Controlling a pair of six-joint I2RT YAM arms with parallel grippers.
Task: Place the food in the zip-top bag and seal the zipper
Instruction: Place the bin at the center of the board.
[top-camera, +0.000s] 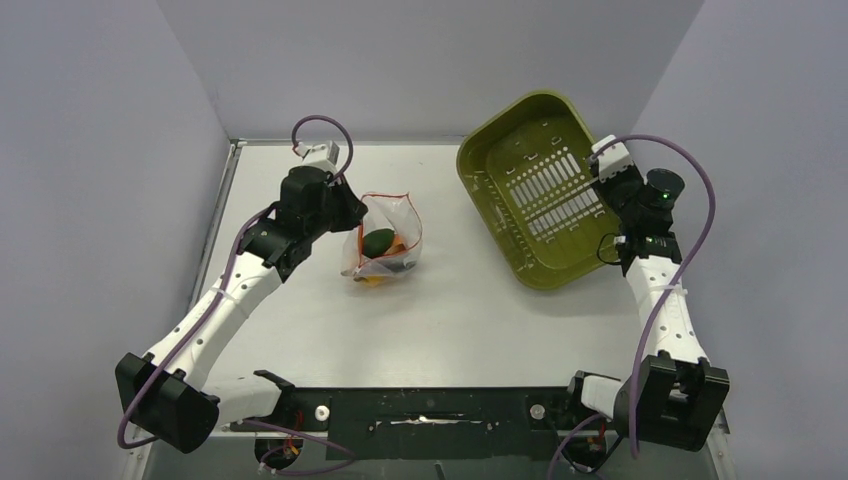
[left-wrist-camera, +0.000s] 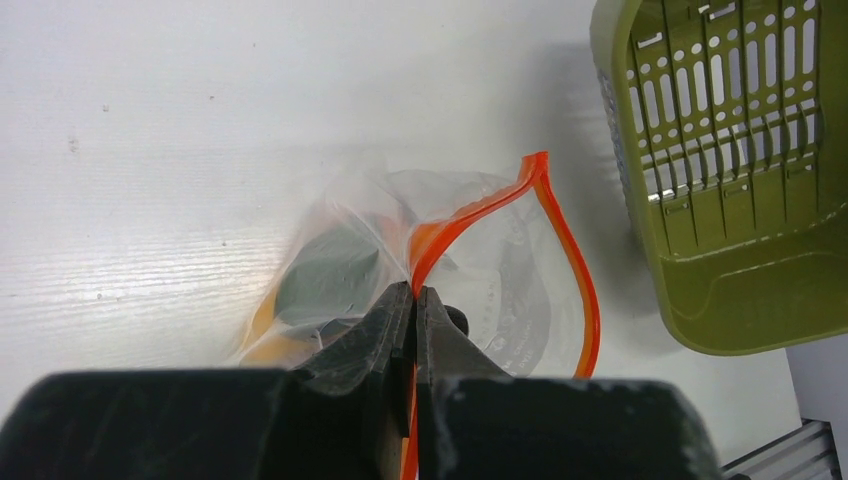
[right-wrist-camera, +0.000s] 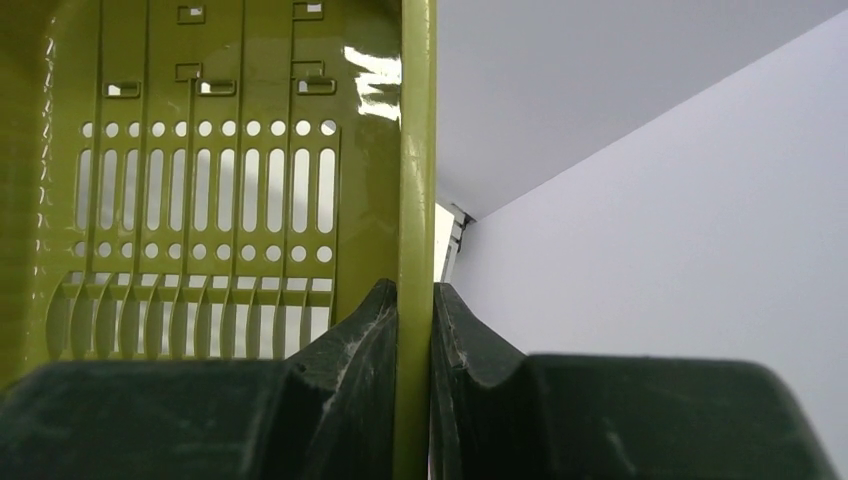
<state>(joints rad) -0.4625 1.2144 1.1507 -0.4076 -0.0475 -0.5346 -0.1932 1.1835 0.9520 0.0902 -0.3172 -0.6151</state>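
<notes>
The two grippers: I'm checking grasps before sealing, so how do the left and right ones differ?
The left gripper pinches the thin red zipper of the zip-top bag; the right gripper clamps the green basket's rigid wall. The left gripper's jaws nearly meet; the right gripper's stand apart by the wall's thickness. The left gripper's bag holds food; the right gripper's basket shows nothing inside. Both are shut on something.

The zip-top bag (top-camera: 385, 240) on the white table (top-camera: 450, 320) is clear, edged by a red-orange zipper (left-wrist-camera: 470, 210). A dark green piece (top-camera: 377, 241) and a yellow-orange piece (left-wrist-camera: 262, 330) show through it. The basket (top-camera: 500, 130) toward the far right corner is olive-green, patterned with rows of slots and round holes.
</notes>
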